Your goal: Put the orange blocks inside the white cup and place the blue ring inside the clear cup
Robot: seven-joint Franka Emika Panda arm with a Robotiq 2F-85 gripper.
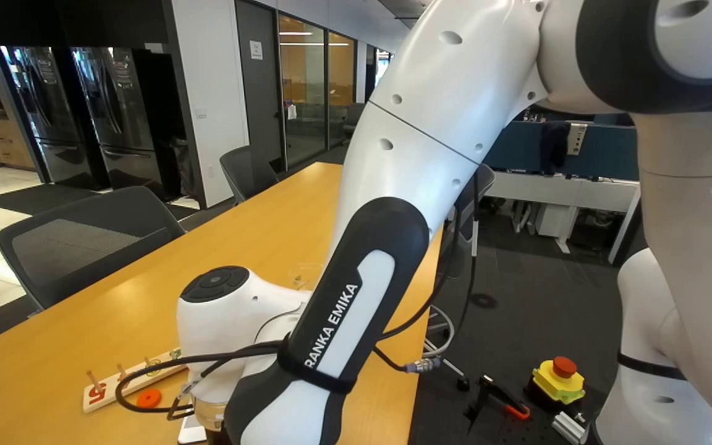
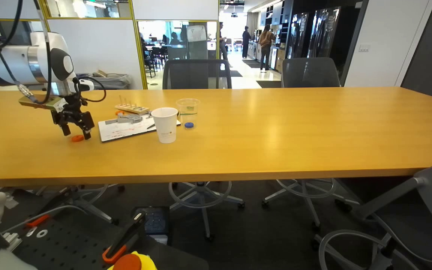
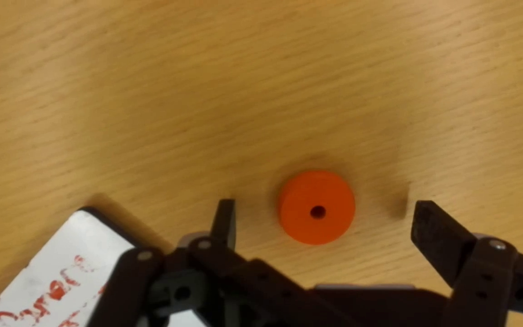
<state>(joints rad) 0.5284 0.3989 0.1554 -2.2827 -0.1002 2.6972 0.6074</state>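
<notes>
An orange block (image 3: 317,229), round with a centre hole, lies flat on the table. In the wrist view it sits between the open fingers of my gripper (image 3: 324,206), touching neither. In an exterior view my gripper (image 2: 76,132) is low over this orange block (image 2: 77,138). Another orange block (image 2: 120,112) lies by the peg board and also shows in an exterior view (image 1: 149,398). The white cup (image 2: 165,125) stands upright. The clear cup (image 2: 188,107) stands behind it to the right. The blue ring (image 2: 189,125) shows at the clear cup's base; I cannot tell whether inside or in front.
A white board (image 2: 116,132) with red writing lies beside my gripper; its corner shows in the wrist view (image 3: 77,252). A grey object (image 2: 129,119) and a dark pen (image 2: 151,126) lie on it. A wooden peg board (image 2: 135,109) is behind. The table's edge (image 2: 201,175) is in front.
</notes>
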